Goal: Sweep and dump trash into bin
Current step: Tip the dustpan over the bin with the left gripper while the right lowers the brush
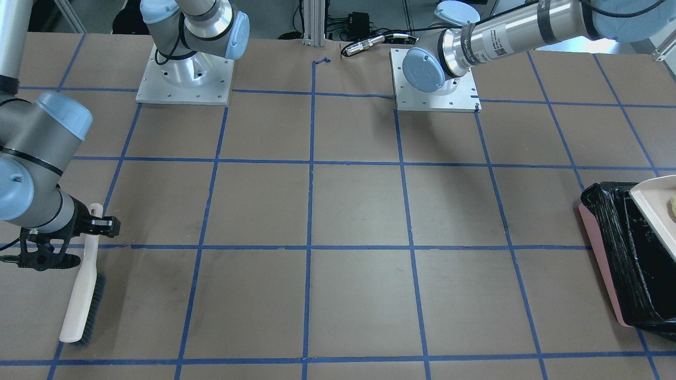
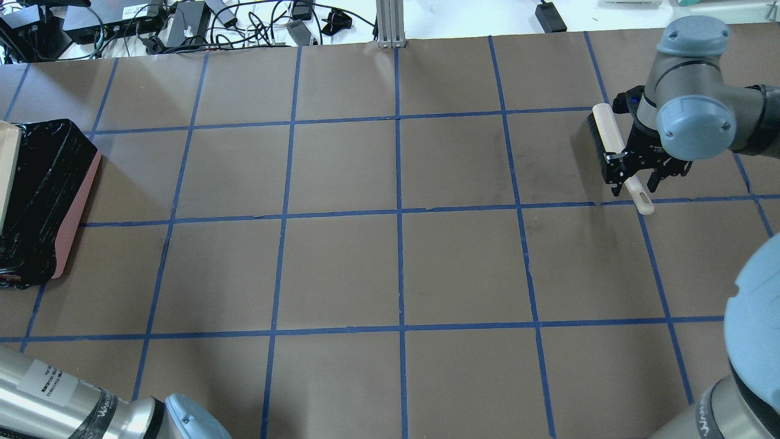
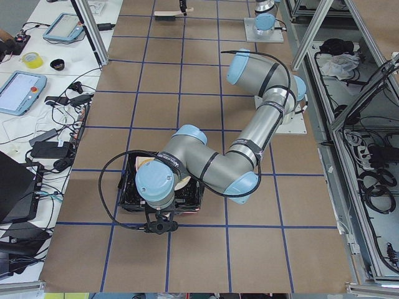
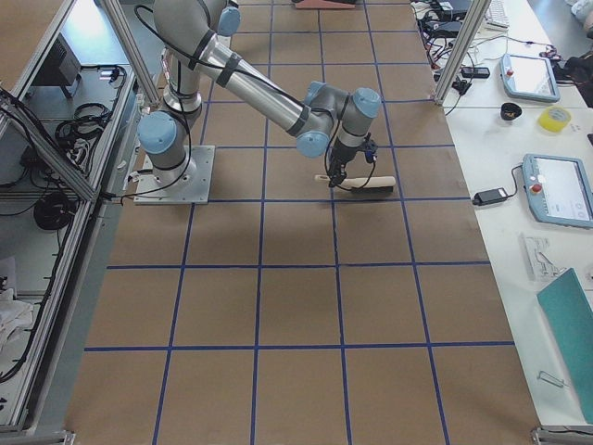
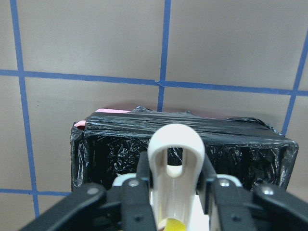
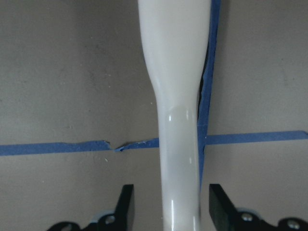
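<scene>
My left gripper (image 5: pixel 175 175) is shut on the looped handle of the beige dustpan (image 1: pixel 655 203), which is held tilted over the bin (image 2: pixel 76 207), a pink box lined with a black bag (image 5: pixel 120 144). A golden-brown lump (image 1: pixel 673 207) lies on the pan at the frame edge. A bit of the yellow wedge (image 5: pixel 171 225) shows below the handle. The pale crescent slice is hidden. My right gripper (image 2: pixel 635 182) is open, its jaws on either side of the white handle of the brush (image 6: pixel 175 96), with a gap on both sides. The brush (image 1: pixel 82 295) lies on the table.
The brown table (image 2: pixel 396 268) is marked with a blue tape grid. The two arm bases (image 1: pixel 185 79) stand on the robot's side. Cables and power boxes (image 2: pixel 183 18) lie beyond the far table edge.
</scene>
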Motion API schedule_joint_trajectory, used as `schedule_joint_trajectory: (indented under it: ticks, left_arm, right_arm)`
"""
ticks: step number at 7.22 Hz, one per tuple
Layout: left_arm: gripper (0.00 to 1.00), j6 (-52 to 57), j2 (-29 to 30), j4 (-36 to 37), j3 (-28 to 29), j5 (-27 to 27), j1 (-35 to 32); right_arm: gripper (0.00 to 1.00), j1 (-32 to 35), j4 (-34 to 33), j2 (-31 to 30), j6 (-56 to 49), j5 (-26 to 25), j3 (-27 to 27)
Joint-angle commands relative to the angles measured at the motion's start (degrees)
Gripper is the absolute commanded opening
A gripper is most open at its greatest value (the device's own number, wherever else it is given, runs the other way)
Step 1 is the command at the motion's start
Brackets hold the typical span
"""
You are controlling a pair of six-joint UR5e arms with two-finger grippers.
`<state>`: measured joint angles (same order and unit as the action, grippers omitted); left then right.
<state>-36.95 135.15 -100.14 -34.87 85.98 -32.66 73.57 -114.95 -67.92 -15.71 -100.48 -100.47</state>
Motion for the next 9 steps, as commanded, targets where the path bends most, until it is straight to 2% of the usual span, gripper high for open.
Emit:
schedule_joint_trajectory:
  ticks: [1, 2, 3, 4, 5, 6, 7, 8, 9]
  left_arm:
    - [0.0, 0.12, 0.11, 2.65, 0.68, -0.54, 0.05]
    - [0.0, 0.12, 0.2, 6.41, -0.19, -0.55, 0.05]
    - [0.0, 0.47, 0.11, 9.14, -0.89, -0.46, 0.05]
    - [0.0, 0.56, -0.24, 11.95, -1.68, -0.11, 0.05]
    - [0.0, 0.56, -1.11, 17.55, -4.04, -0.63, -0.38]
    - [0.0, 1.34, -1.38, 22.65, -7.02, -0.55, -0.38]
    - [0.0, 2.05, -2.43, 25.31, -8.88, 0.06, -0.56]
    - [0.0, 2.32, -4.18, 25.51, -9.94, 0.42, -0.91]
    - [0.0, 2.41, -5.67, 25.78, -11.26, 3.12, -2.04]
  right_arm:
    - [0.89, 0.0, -2.04, -3.34, -0.63, 0.54, 0.1]
    - [1.0, 0.08, -2.03, -5.8, -0.55, 0.81, 0.45]
    - [1.0, 0.35, -1.43, -8.35, -0.55, 0.98, 0.71]
    - [1.0, 0.61, -0.29, -9.77, 0.15, 3.25, 0.72]
    - [1.0, 0.7, 4.6, -11.35, 0.15, 5.53, 2.11]
    - [1.0, 1.31, 13.78, -15.02, 0.24, 8.25, 5.95]
    - [1.0, 2.36, 17.96, -15.49, 0.68, 9.58, 8.86]
    - [1.0, 3.85, 19.05, -15.67, 0.77, 9.42, 11.15]
    - [1.0, 6.21, 22.37, -15.67, 2.51, 8.9, 13.35]
